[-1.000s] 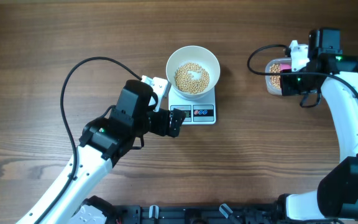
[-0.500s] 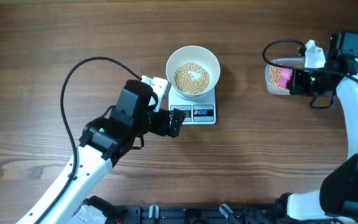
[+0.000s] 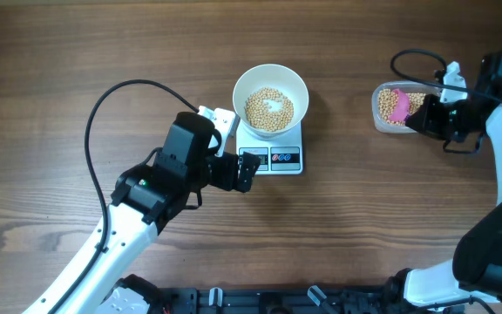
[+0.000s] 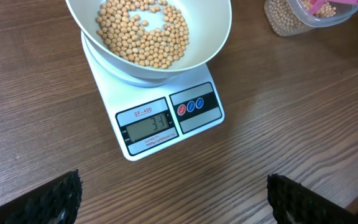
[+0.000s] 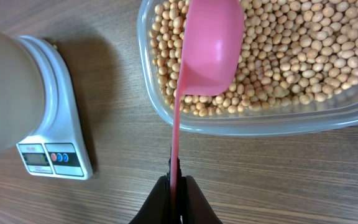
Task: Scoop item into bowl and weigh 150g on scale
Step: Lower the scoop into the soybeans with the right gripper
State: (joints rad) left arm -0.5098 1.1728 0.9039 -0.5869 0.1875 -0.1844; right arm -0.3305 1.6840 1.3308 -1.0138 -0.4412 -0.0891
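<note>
Right tool (image 5: 178,186) clamping pink scoop (image 5: 210,43) handle, holding it over soybeans (image 5: 303,50) in clear tub (image 5: 260,121); left tool (image 4: 173,199) gaping wide before scale (image 4: 166,118) carrying bowl (image 4: 219,31).

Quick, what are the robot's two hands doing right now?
Left gripper: open, holding nothing.
Right gripper: shut on the pink scoop handle.

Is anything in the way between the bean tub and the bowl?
Nothing visible. Only bare table lies between the tub and the bowl; the left gripper sits on the scale's opposite side.
</note>
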